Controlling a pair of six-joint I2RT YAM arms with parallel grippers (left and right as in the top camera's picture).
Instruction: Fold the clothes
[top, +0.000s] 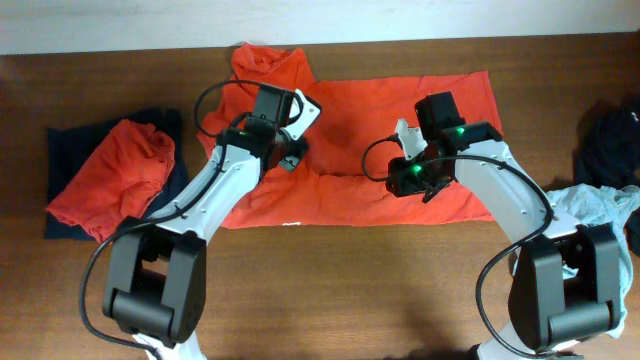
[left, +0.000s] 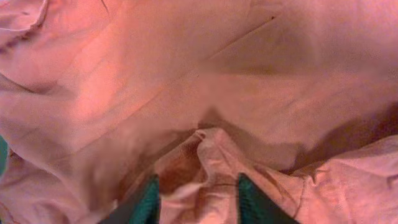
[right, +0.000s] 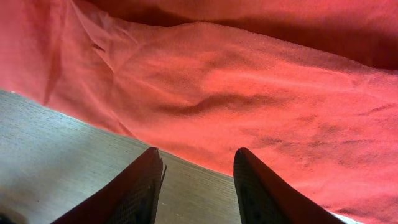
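Observation:
A red-orange T-shirt (top: 380, 120) lies spread across the middle of the wooden table, with a bunched part at its top left (top: 265, 60). My left gripper (top: 290, 152) is over the shirt's left part. In the left wrist view its fingers (left: 198, 202) are apart with a raised ridge of the red-orange cloth (left: 199, 155) between them. My right gripper (top: 400, 178) is over the shirt's lower middle. In the right wrist view its fingers (right: 196, 180) are open and empty, over bare wood right at an edge of the shirt (right: 249, 93). No print shows.
At the left, a red-orange garment (top: 110, 180) lies crumpled on a navy one (top: 65, 140). At the right edge are a black garment (top: 612, 140) and a pale grey-blue one (top: 600, 205). Bare wood (top: 350, 290) runs along the front.

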